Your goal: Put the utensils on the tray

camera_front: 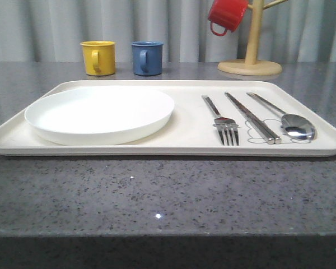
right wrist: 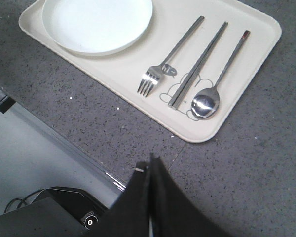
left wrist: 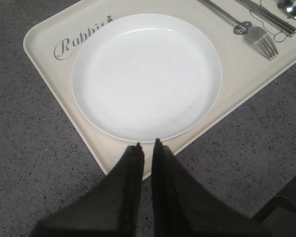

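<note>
The cream tray lies across the grey table. On its left half rests the round white plate. To the right lie the fork, the chopsticks and the spoon, side by side. My left gripper hovers over the tray's near rim beside the plate, shut to a thin slit and holding nothing. My right gripper is shut and empty above bare table, short of the tray, where the fork, chopsticks and spoon lie.
Behind the tray stand a yellow mug and a blue mug. A red mug hangs on a wooden mug tree at the back right. The table's front edge runs close to my right gripper.
</note>
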Tool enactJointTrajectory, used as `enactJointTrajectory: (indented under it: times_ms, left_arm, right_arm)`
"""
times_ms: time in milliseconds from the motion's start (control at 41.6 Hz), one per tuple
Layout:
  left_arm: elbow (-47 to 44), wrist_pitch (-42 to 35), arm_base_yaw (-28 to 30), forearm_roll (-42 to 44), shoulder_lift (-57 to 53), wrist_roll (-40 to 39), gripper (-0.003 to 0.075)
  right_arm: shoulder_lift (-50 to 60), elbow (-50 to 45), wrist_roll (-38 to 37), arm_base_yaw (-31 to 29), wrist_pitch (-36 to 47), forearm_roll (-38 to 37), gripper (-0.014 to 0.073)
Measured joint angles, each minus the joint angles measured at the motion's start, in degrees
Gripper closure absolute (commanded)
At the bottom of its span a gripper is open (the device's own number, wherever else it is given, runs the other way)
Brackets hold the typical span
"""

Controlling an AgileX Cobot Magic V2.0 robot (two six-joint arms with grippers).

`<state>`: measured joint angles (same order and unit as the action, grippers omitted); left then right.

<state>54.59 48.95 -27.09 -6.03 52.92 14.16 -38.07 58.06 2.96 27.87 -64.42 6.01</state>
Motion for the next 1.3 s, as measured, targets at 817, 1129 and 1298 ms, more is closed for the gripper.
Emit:
enactJointTrajectory:
  times_ms: [817, 1129, 1298]
  left_arm:
    - [-4.8, -5.7, 2.1, 1.1, -6.4, 0.1, 0.0738]
    - [-29.9, -30.9, 17.4, 2.1, -28.5, 0.2, 0.0738]
    - [-43.8, -40.2, 23.3, 1.2, -40.6, 0.3, 0.0738]
  right_arm:
    - [0.0, 0.0, 0.0, 0.0, 0.6, 0.0, 0.0662]
    - [0.0, 0.0, 0.0, 0.0, 0.6, 0.0, 0.0662]
    - [0.0, 0.0, 0.0, 0.0, 0.6, 0.0, 0.0662]
